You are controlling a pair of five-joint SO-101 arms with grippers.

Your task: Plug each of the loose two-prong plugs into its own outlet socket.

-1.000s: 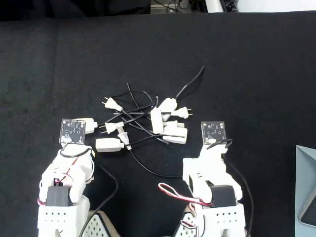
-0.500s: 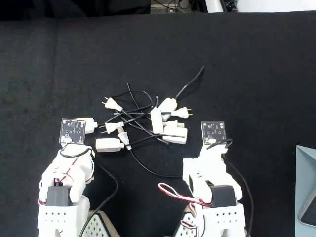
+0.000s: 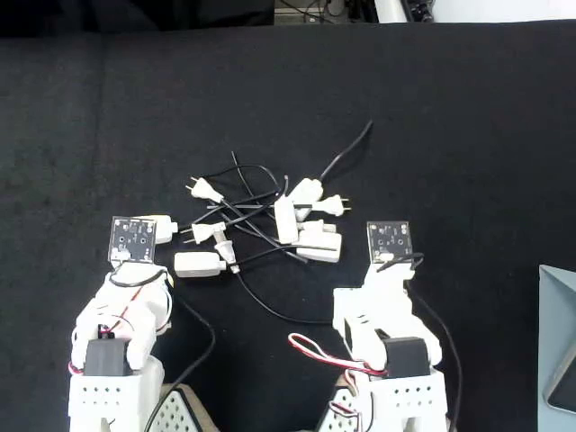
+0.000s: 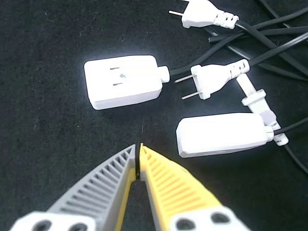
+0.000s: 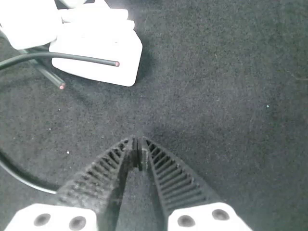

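Left fingers (image 4: 155, 168) closed on nothing, hovering over the black surface (image 4: 43, 144). Right fingers (image 5: 118, 162) likewise closed, empty. Near the left tips we see a white socket block (image 4: 122, 85), slots facing up. A two-prong plug (image 4: 211, 83) lies just beside it, prongs pointing at it, not yet plugged in. We judge the plug light, hard and a bit slick, its black cord (image 4: 274, 52) stiff enough to tug it askew. Best pinched across the flat body, behind the prongs. The socket face carries a small mark, too small for us to read.

The left hand (image 4: 139, 147) is ribbed grey and yellow, the right hand (image 5: 138, 142) ribbed black.
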